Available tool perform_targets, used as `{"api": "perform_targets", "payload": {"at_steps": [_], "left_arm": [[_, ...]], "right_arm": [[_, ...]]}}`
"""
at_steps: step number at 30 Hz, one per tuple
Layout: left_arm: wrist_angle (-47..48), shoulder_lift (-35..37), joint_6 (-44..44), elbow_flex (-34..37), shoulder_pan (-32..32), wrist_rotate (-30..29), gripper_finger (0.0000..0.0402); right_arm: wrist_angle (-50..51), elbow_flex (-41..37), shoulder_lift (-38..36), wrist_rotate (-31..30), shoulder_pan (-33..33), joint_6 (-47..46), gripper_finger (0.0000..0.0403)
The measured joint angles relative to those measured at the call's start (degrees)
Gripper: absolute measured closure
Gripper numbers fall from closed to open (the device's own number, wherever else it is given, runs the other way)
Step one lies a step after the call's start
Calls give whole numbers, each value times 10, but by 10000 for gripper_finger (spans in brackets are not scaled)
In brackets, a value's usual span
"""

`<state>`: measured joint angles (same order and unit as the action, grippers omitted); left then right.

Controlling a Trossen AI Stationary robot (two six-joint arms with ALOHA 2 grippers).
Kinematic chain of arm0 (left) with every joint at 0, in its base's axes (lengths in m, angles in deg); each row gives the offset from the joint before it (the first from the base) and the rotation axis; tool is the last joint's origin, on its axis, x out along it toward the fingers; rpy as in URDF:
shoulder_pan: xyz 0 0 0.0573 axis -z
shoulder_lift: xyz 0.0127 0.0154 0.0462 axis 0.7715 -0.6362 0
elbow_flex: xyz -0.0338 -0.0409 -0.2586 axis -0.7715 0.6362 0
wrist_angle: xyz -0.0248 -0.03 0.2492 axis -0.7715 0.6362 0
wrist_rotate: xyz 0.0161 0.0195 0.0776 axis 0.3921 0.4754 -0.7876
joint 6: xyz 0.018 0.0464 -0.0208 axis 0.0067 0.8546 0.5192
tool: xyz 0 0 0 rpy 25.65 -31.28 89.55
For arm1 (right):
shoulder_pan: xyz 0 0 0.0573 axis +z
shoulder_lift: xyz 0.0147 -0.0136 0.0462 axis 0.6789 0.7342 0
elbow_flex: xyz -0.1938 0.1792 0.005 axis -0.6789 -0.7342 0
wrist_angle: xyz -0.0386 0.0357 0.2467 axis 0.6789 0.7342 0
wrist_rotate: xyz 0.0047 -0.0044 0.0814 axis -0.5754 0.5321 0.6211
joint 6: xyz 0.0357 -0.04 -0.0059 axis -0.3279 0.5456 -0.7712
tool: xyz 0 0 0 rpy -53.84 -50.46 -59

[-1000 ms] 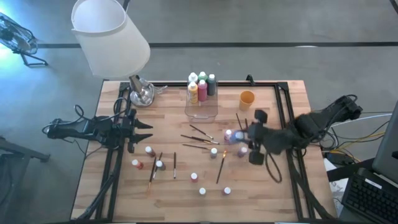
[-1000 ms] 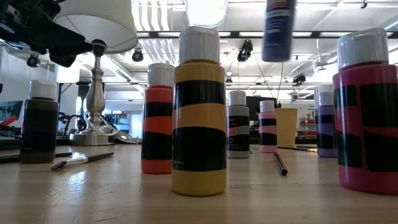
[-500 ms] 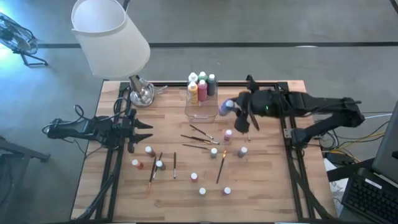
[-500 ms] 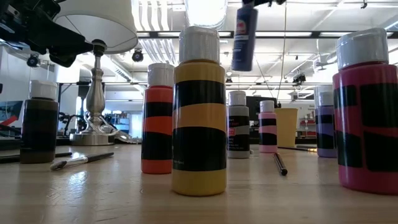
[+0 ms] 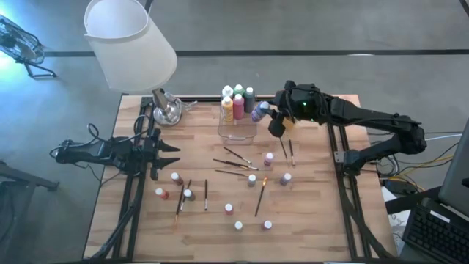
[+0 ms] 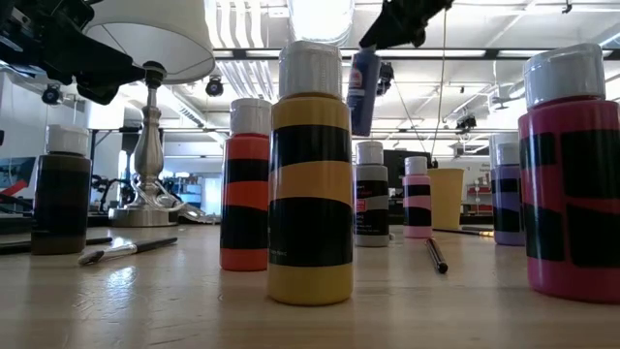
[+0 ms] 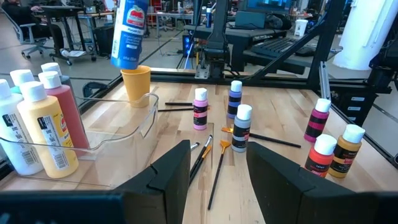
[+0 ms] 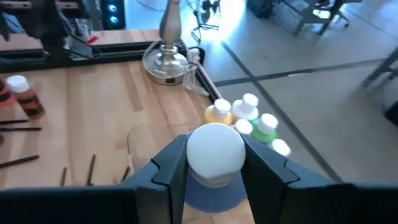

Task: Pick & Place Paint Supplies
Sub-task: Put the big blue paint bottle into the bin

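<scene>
**Aloft, a blue bottle hangs by the clear box**

Underneath everything is a pale butcher-block counter (image 5: 308, 220) framed by black rails, standing on a grey concrete floor. A lamp with a white shade (image 5: 128, 44) and a silver base (image 5: 167, 111) sits at the far left corner. Beyond the counter, the low view looks into a workshop with ceiling lights and desks.

The right claw (image 8: 214, 163) is raised over the far edge of the counter, just beside the clear plastic box (image 5: 238, 126). Its two dark fingers (image 8: 171, 165) are pinching a blue paint bottle (image 7: 129, 31) at the white cap, so the bottle hangs cap-up in the air to the left of the small orange cup (image 7: 136, 86). The left claw (image 7: 217, 180) waits at the left side of the counter, its fingers spread and holding nothing.

Inside the box stand several bottles with white caps, among them a yellow one (image 7: 40, 134) and a red one (image 7: 62, 118), packed at the far end. Scattered across the middle of the counter are more small bottles: pink (image 7: 200, 109), purple (image 7: 234, 99), a dark one (image 7: 241, 129), and red ones near the left arm, and a yellow one toward the near edge. Thin dark-handled paintbrushes (image 5: 234, 165) lie flat among them, some crossing each other, one long brush (image 5: 259, 198) angled toward the near edge.
</scene>
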<state>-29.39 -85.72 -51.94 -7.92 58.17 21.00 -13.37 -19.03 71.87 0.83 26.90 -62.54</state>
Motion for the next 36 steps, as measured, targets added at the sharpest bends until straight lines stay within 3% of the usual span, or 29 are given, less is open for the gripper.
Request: {"api": "perform_targets", "payload": {"at_steps": [5,16,36], "left_arm": [[0,0,0,0,0,0,238],[0,0,0,0,0,0,238],[0,0,0,0,-1,0,238]], "right_arm": [[-26,-10,34,32,-23,0,281],[-75,-8,114,36,-60,23,283],[-103,-8,164,56,-103,25,286]]}}
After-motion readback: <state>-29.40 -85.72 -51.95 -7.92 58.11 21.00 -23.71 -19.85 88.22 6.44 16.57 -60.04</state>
